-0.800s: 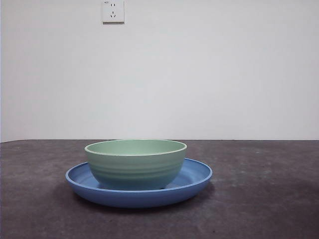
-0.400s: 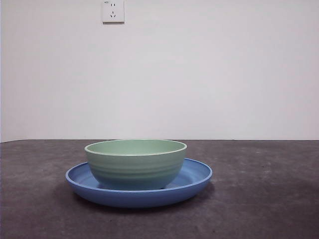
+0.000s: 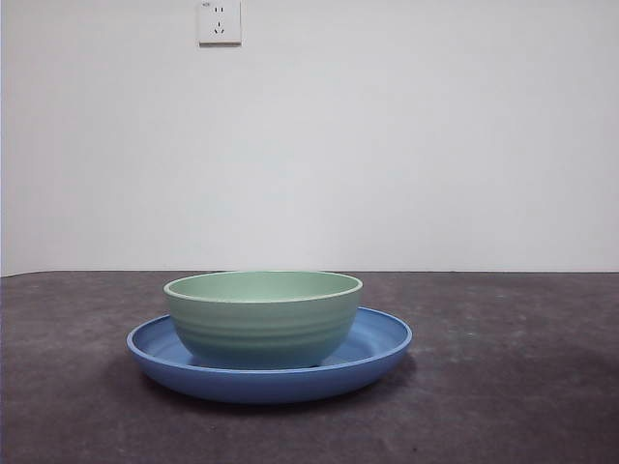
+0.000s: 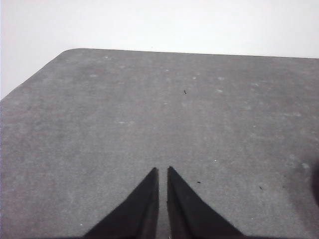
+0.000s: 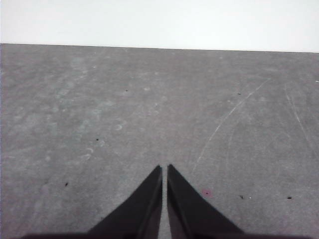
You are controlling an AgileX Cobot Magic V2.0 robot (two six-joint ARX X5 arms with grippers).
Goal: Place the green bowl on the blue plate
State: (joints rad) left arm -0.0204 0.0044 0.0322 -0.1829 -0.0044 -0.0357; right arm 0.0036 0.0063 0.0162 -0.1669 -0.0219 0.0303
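Left end effector (image 4: 162, 172) clenched, jaws nearly touching, holding nothing, over bare dark surface (image 4: 149, 114). Right end effector (image 5: 164, 169) likewise clenched, empty, over scuffed surface. Green bowl (image 3: 262, 317) upright inside blue plate (image 3: 382, 340), slightly toward plate's left in front view. Open surface all around plate. Bowl's base hidden behind plate rim. Wall socket (image 3: 220, 21) above.

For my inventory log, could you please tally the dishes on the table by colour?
Green: 1, the pale mint-green ridged ceramic bowl, sitting on the plate.
Blue: 1, the wide glossy blue round plate, under the bowl.
Total: 2 dishes.
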